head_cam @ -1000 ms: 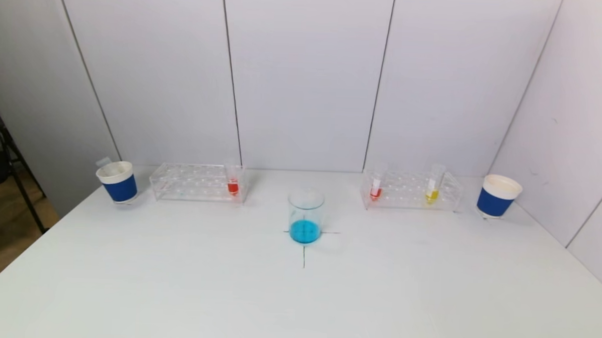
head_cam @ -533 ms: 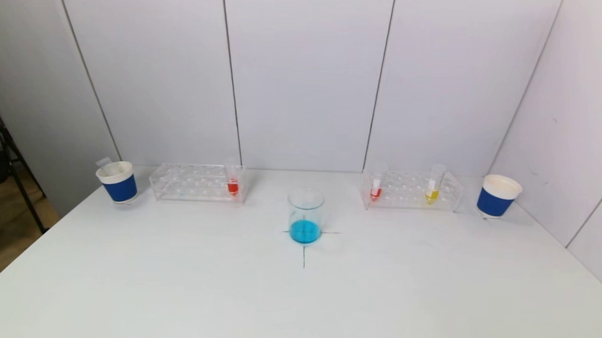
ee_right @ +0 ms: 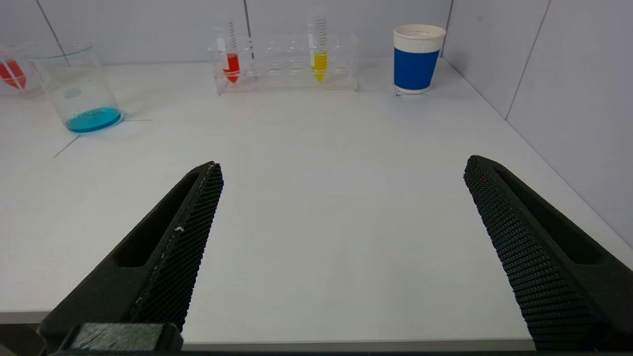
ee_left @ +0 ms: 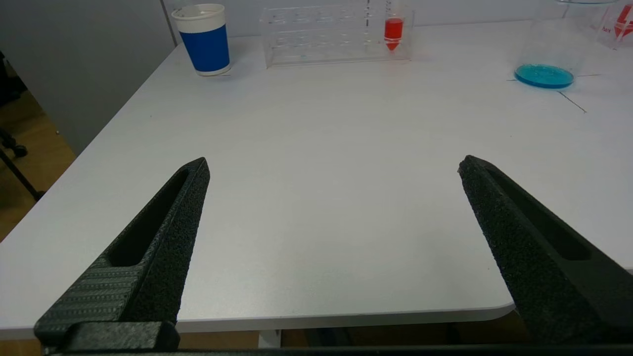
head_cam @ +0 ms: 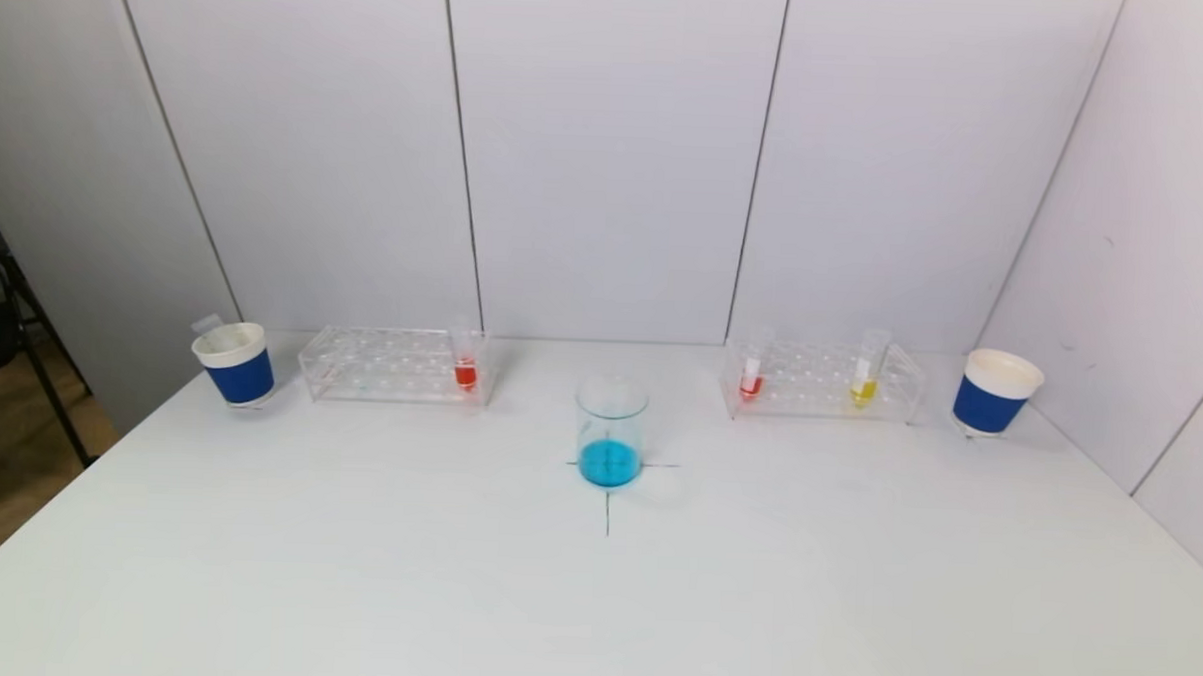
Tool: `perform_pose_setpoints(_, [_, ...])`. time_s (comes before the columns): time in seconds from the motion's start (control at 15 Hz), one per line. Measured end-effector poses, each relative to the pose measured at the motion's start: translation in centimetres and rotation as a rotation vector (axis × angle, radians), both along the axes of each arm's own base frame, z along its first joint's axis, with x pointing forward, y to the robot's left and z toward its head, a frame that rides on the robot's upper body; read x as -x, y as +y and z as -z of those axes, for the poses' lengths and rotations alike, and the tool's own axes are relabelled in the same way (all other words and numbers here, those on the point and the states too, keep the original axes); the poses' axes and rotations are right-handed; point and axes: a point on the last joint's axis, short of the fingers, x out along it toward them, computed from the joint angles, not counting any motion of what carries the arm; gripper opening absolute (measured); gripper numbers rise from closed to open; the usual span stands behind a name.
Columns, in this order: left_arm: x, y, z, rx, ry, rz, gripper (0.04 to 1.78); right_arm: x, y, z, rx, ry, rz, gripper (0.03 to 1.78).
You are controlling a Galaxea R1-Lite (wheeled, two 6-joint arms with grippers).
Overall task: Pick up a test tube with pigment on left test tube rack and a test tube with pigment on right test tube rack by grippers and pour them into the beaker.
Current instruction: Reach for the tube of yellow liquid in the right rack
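A clear beaker (head_cam: 610, 433) with blue liquid stands mid-table. The left clear rack (head_cam: 392, 365) holds one tube with red pigment (head_cam: 466, 358) at its right end. The right rack (head_cam: 822, 382) holds a red tube (head_cam: 752, 368) and a yellow tube (head_cam: 865, 372). Neither gripper shows in the head view. My left gripper (ee_left: 334, 165) is open and empty at the table's near edge, far from the left rack (ee_left: 326, 37) and its red tube (ee_left: 393, 32). My right gripper (ee_right: 343, 165) is open and empty at the near edge, far from the red tube (ee_right: 231, 62) and yellow tube (ee_right: 320, 62).
A blue-and-white paper cup (head_cam: 235, 363) stands left of the left rack, another (head_cam: 995, 392) right of the right rack. White panel walls close the back and right. The table's left edge drops to the floor. A black cross marks the table under the beaker.
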Motion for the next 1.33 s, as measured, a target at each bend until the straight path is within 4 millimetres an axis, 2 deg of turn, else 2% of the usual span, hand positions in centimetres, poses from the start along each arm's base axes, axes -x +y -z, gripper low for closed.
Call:
perform_pose_setpoints(0.4, [0.0, 0.0, 0.0, 0.000, 0.000, 0.000, 1.76, 0.0, 0.0, 0.0, 0.006, 0.004, 0.001, 1.77])
perform_pose_setpoints(0.6, [0.0, 0.0, 0.0, 0.000, 0.000, 0.000, 1.76, 0.2, 0.0, -0.8, 0.038, -0.028, -0.014, 1.77])
perform_pose_setpoints(1.0, [0.0, 0.0, 0.0, 0.000, 0.000, 0.000, 1.76, 1.7, 0.1, -6.3, 0.117, -0.109, -0.049, 1.77])
perform_pose_setpoints(1.2, [0.0, 0.0, 0.0, 0.000, 0.000, 0.000, 1.76, 0.7, 0.1, -9.8, 0.129, -0.085, -0.060, 1.77])
perform_pose_setpoints(1.33, [0.0, 0.0, 0.0, 0.000, 0.000, 0.000, 1.76, -0.8, 0.1, -12.3, 0.135, -0.059, -0.073, 1.77])
